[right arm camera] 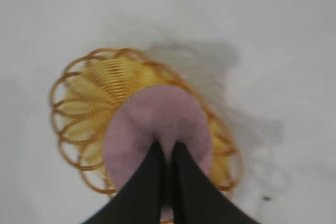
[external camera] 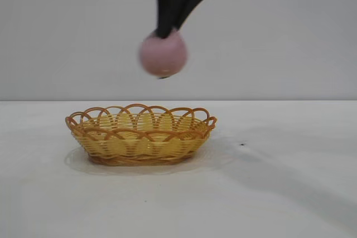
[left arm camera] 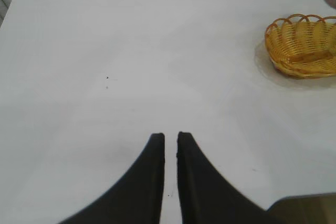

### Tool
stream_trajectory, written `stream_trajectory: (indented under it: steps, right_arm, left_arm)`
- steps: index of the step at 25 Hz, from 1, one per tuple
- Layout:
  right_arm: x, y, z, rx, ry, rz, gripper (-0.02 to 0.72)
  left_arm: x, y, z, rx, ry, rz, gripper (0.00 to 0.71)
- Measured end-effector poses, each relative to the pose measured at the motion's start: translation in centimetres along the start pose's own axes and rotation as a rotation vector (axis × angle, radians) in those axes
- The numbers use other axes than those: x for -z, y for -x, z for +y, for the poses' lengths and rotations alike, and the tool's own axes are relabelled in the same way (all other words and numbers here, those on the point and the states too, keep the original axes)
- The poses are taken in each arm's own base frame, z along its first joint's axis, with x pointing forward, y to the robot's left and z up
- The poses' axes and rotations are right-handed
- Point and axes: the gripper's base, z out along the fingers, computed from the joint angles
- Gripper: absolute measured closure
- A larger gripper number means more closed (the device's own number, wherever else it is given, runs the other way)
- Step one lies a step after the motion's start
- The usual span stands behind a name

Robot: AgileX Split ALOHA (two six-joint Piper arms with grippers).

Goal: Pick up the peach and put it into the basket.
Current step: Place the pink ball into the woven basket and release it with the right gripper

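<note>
The left gripper (left arm camera: 170, 139) idles over bare table (left arm camera: 105, 51), well apart from the basket (external camera: 140, 133), its jaws nearly together on nothing. The peach (external camera: 162, 54) hangs in the air above the basket, a little right of its middle, clamped at the top between the right gripper (external camera: 167, 30) jaws with most of the fruit bulging below the tips. It looks light, matte and not slippery, yet round enough to roll out of so narrow a hold, so a grip nearer its widest part would seem safer

Both the right gripper (external camera: 167, 29) and left gripper (left arm camera: 170, 140) have matte black, tapering, curved jaws.
</note>
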Motion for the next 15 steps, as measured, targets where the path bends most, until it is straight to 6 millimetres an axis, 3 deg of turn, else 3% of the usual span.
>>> stream_trajectory:
  steps: [3, 10, 14, 15]
  right_arm:
    - [-1.1, -0.1, -0.1, -0.013, 0.018, 0.027, 0.703]
    - [-1.4, -0.3, 0.0, -0.019, 0.031, 0.044, 0.45]
    - [0.8, -0.1, 0.4, -0.01, 0.025, -0.013, 0.323]
    - [2.0, 0.0, 0.4, -0.006, 0.014, -0.049, 0.327]
  left_arm:
    - [0.0, 0.0, 0.0, 0.0, 0.0, 0.0, 0.674]
    - [0.0, 0.0, 0.0, 0.0, 0.0, 0.0, 0.674]
    - [0.0, 0.0, 0.0, 0.0, 0.0, 0.0, 0.674]
    - [0.0, 0.0, 0.0, 0.0, 0.0, 0.0, 0.674]
